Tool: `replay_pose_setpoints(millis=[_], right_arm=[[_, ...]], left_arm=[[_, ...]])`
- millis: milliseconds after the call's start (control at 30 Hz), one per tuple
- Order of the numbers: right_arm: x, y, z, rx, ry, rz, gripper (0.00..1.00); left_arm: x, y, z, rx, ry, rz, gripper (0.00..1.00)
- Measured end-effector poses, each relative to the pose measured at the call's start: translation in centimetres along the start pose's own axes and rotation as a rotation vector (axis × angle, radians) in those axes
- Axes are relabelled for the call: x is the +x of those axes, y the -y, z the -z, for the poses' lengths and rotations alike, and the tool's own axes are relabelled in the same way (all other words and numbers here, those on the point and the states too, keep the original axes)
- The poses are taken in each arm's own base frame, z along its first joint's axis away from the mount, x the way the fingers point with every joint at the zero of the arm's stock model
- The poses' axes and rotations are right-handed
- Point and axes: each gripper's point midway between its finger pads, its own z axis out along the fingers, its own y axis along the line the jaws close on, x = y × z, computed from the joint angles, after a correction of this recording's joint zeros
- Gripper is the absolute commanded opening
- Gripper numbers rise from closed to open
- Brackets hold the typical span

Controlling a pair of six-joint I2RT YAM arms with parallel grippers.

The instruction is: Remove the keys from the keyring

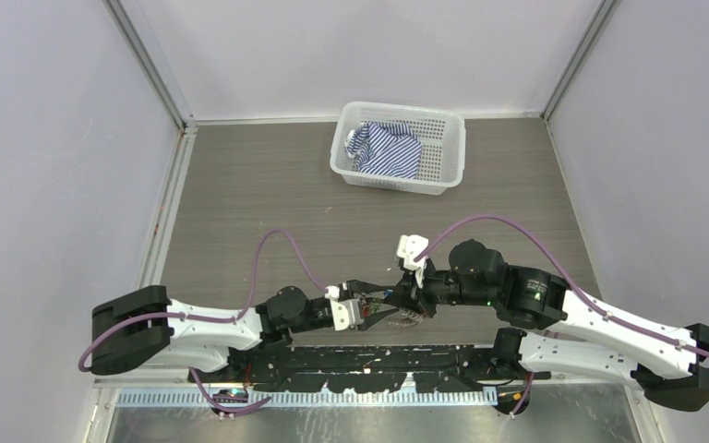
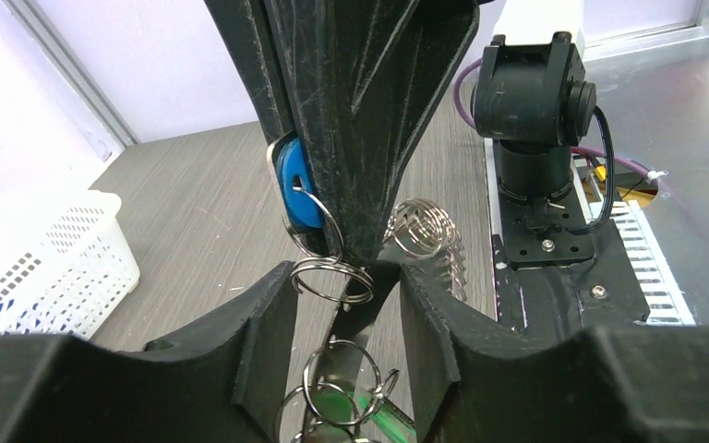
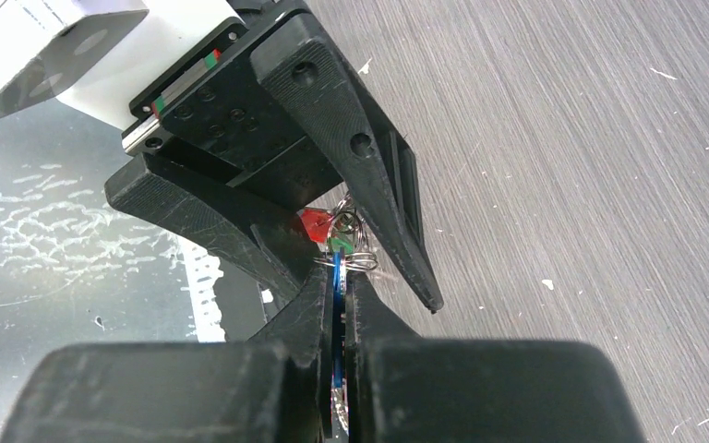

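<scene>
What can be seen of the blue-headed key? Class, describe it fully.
The blue-headed key has a rounded blue plastic head backed by silvery metal. It is clamped flat between the fingers of the right gripper, which is shut on it. A thin wire ring passes through its head and hangs toward more rings below. Its blade is hidden.

basket: upper centre of my top view, on the desk, cloth inside it.
hands: left hand and right hand tip to tip, lower centre, well apart from the basket.
keyring: I find it between both hands.
keys: one inside the right hand.
</scene>
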Motion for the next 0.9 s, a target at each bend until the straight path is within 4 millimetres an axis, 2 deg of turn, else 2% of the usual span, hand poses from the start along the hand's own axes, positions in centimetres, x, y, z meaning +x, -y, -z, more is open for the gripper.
replay_pose_setpoints(millis=[233, 533, 767, 900], right_arm=[[0.0, 0.2, 0.0, 0.016, 0.0, -0.009, 0.01], [-0.3, 0.3, 0.5, 0.031, 0.006, -0.02, 0.01], [-0.6, 0.1, 0.9, 0.039, -0.01, -0.039, 0.01], [-0.6, -0.3, 0.3, 0.033, -0.036, -0.045, 0.01]], left_arm=[[0.0, 0.0, 0.0, -0.002, 0.0, 0.004, 0.3], [-0.2, -0.8, 0.0, -0.055, 0.001, 0.017, 0.01], [-0.7, -1.7, 0.2, -0.099, 0.01, 0.023, 0.01], [-0.7, -1.9, 0.5, -0.118, -0.009, 0.026, 0.01]])
